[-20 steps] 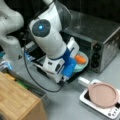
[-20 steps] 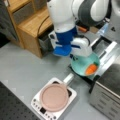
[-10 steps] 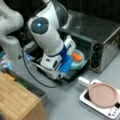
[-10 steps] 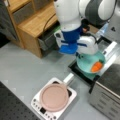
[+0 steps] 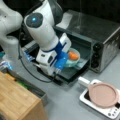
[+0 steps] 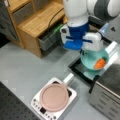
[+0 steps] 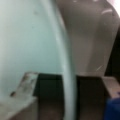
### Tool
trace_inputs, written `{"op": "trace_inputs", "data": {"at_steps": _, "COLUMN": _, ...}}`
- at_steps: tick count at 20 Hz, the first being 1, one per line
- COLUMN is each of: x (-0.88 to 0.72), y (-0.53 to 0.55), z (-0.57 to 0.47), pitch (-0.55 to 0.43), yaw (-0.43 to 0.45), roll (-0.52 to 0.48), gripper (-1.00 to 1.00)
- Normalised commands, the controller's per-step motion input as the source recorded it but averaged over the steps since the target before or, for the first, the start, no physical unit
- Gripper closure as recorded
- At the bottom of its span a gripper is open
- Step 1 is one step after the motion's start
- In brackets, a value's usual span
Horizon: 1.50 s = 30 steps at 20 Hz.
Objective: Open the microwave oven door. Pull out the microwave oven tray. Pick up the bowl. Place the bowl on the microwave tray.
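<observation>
- Wrist view fills with the pale teal wall of the bowl (image 7: 30, 45), its thin rim running down between the two dark fingers (image 7: 47, 92) of the gripper (image 7: 67, 95), which are nearly closed and pinch that rim from inside and outside.
- To the left of the claw in a front view, a wooden cabinet (image 5: 17, 100) stands well apart, and the grey table (image 5: 65, 105) spreads beneath.
- At the claw itself in both front views, the bowl (image 5: 72, 58) hangs off the gripper (image 5: 61, 65), just beside and slightly beyond its blue-and-white body, with an orange piece of food (image 5: 73, 55) showing inside.
- Directly below the claw, the microwave oven door (image 5: 67, 75) lies folded down and open; the microwave oven tray (image 6: 113, 53) juts out from the cavity, and the bowl sits low over it, though whether the bowl rests on it cannot be told.
- Judged by its look, the bowl is light, rigid and smooth, likely slippery; the rim is the one thin edge a narrow claw can take, and a one-sided hold may let it tip.
- To the right of the claw, the microwave oven (image 5: 100, 37) stands with three black knobs (image 5: 96, 55), near a pink frying pan (image 5: 103, 94) resting on a small white appliance (image 5: 110, 111).
</observation>
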Motion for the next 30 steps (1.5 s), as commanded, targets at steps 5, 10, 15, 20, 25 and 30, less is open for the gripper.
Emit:
{"op": "trace_inputs", "data": {"at_steps": 5, "x": -0.21, "y": 0.25, "z": -0.15, "pitch": -0.228, "yaw": -0.226, "roll": 0.078, "gripper": 1.00}}
{"op": "trace_inputs", "data": {"at_steps": 10, "x": -0.21, "y": 0.25, "z": -0.17, "pitch": -0.233, "yaw": -0.216, "roll": 0.141, "gripper": 1.00}}
{"op": "trace_inputs", "data": {"at_steps": 15, "x": -0.26, "y": 0.21, "z": -0.16, "pitch": -0.223, "yaw": -0.150, "roll": 0.172, "gripper": 1.00}}
{"op": "trace_inputs", "data": {"at_steps": 20, "x": -0.31, "y": 0.19, "z": -0.16, "pitch": -0.214, "yaw": -0.091, "roll": 0.193, "gripper": 1.00}}
{"op": "trace_inputs", "data": {"at_steps": 25, "x": -0.34, "y": 0.19, "z": -0.14, "pitch": -0.187, "yaw": -0.076, "roll": 0.176, "gripper": 1.00}}
{"op": "trace_inputs", "data": {"at_steps": 30, "x": -0.31, "y": 0.25, "z": -0.19, "pitch": -0.205, "yaw": -0.068, "roll": 0.171, "gripper": 1.00}}
